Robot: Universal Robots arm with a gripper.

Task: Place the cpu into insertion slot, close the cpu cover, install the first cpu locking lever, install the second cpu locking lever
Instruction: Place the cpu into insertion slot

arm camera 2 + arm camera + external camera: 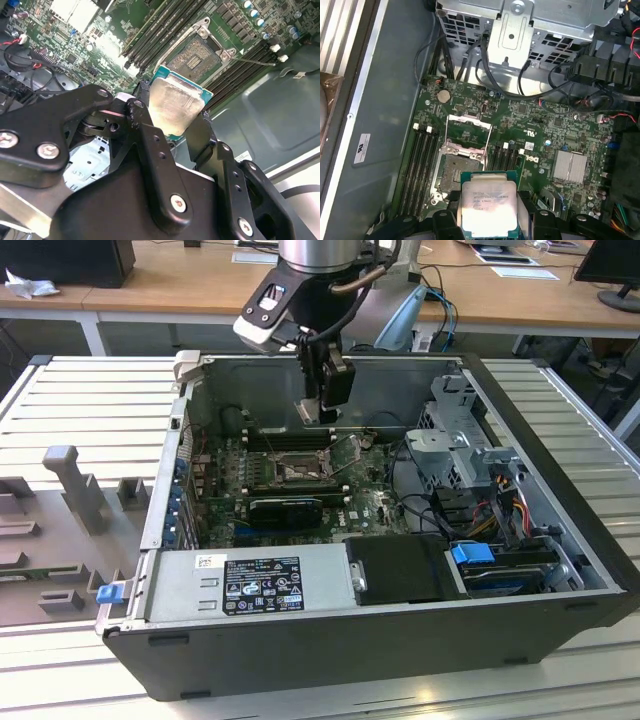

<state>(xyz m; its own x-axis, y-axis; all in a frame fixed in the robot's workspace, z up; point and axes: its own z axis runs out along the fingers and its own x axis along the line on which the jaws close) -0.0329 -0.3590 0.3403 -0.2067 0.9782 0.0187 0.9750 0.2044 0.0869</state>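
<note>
Your gripper is clamped on the cpu — one finger on each of two opposite edges, with the chip's silvery metal face showing in both wrist views. The cpu hangs in the air over the green motherboard inside the open computer case, close above the insertion slot but not seated in it. The slot's contact field lies bare — the cpu cover stands swung open at its hinged edge.

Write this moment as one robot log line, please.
gripper: shut on cpu | cpu: held near insertion slot, not seated | insertion slot: empty | cpu cover: open
</note>
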